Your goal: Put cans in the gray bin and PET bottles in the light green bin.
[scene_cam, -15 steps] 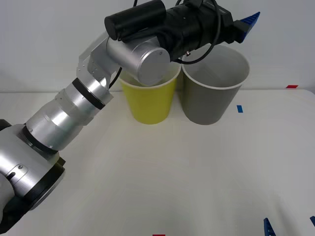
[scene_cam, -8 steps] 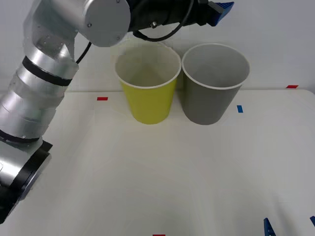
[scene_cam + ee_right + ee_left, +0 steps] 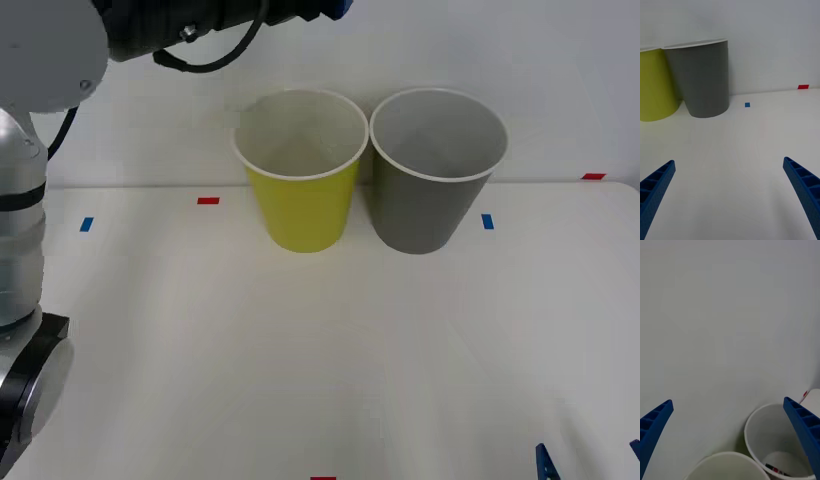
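Observation:
The light green bin (image 3: pixel 300 195) and the gray bin (image 3: pixel 430 190) stand upright side by side at the back of the table. My left gripper (image 3: pixel 727 401) is open and empty, high above the bins. Its arm (image 3: pixel 170 25) crosses the top left of the front view. From there I look down into the gray bin (image 3: pixel 763 435). A small dark thing (image 3: pixel 773 468) lies on its floor, and I cannot tell whether it is a can. My right gripper (image 3: pixel 729 160) is open and empty, low over the table's near right part. No PET bottles are in view.
Small red tape marks (image 3: pixel 208 201) and blue tape marks (image 3: pixel 487 221) are stuck to the white table (image 3: pixel 320 350). A pale wall rises right behind the bins. The right fingertips (image 3: pixel 541 459) show at the front right corner.
My left arm has swung up and to the left, away from above the gray bin, so both bin mouths now show. The right gripper and the bins have not moved.

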